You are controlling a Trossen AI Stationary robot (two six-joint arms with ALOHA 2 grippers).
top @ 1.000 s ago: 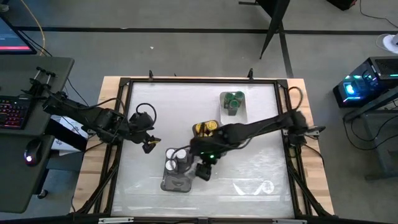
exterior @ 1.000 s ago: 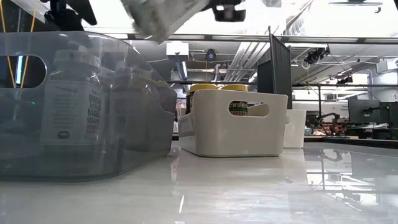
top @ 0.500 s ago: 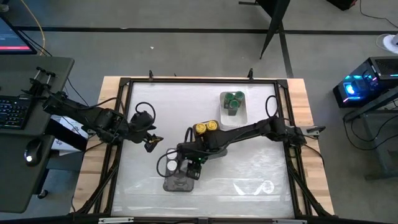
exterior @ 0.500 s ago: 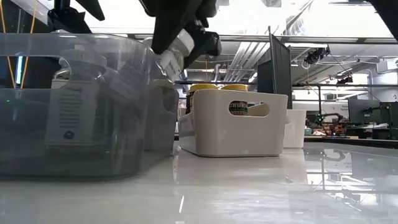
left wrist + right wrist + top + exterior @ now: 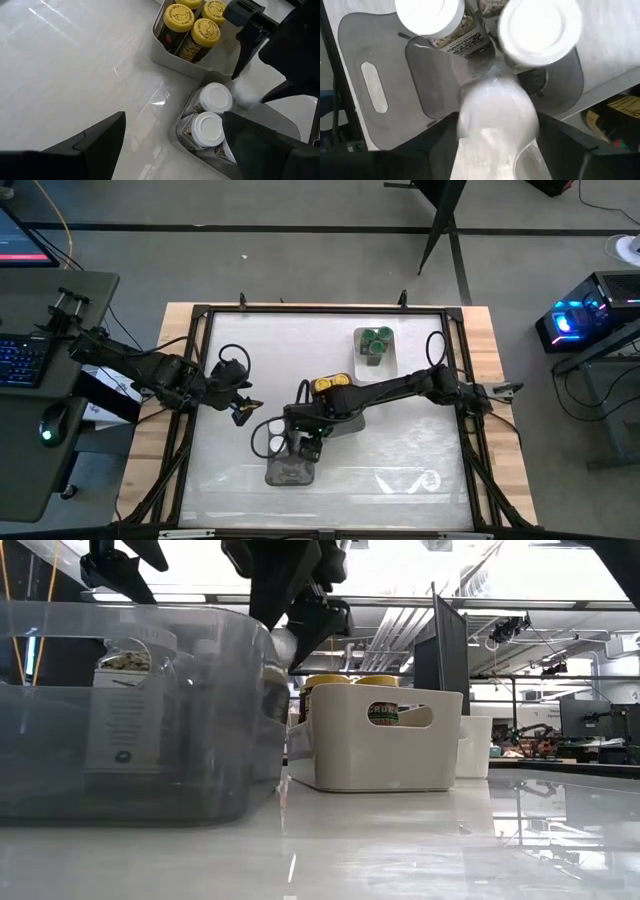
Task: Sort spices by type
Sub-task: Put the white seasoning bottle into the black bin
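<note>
Three white-lidded spice jars [image 5: 215, 97] stand in the grey tray [image 5: 285, 473] near the table's front. My right gripper [image 5: 305, 445] hangs over that tray, pointing steeply down. A fourth white-lidded jar [image 5: 497, 107] shows as a blur between its parted fingers, above the tray's floor. Yellow-lidded jars [image 5: 332, 384] stand in a white tray [image 5: 380, 745], and green-lidded jars [image 5: 376, 340] in another white tray [image 5: 385, 368] farther back. My left gripper [image 5: 243, 410] waits open at the table's left, holding nothing. My right gripper has its fingers [image 5: 445, 150] on either side of the blurred white-lidded jar, coming from above over the grey tray. I cannot tell whether they touch the jar's sides. The jar is upright, lid up, above the tray's floor [image 5: 435, 75].
The nearer white tray stands right behind the grey one, close to my right arm. A dark frame [image 5: 200, 320] runs round the table. The white tabletop lies bare to the left and near right [image 5: 400, 470]. A desk with a keyboard [image 5: 20, 360] is beyond the left edge.
My right gripper has gone toward the table's left and down with the white-lidded jar, from beside the grey tray's right end to above it, tipping steeper. The jar has come from high over the tray to just inside its walls.
</note>
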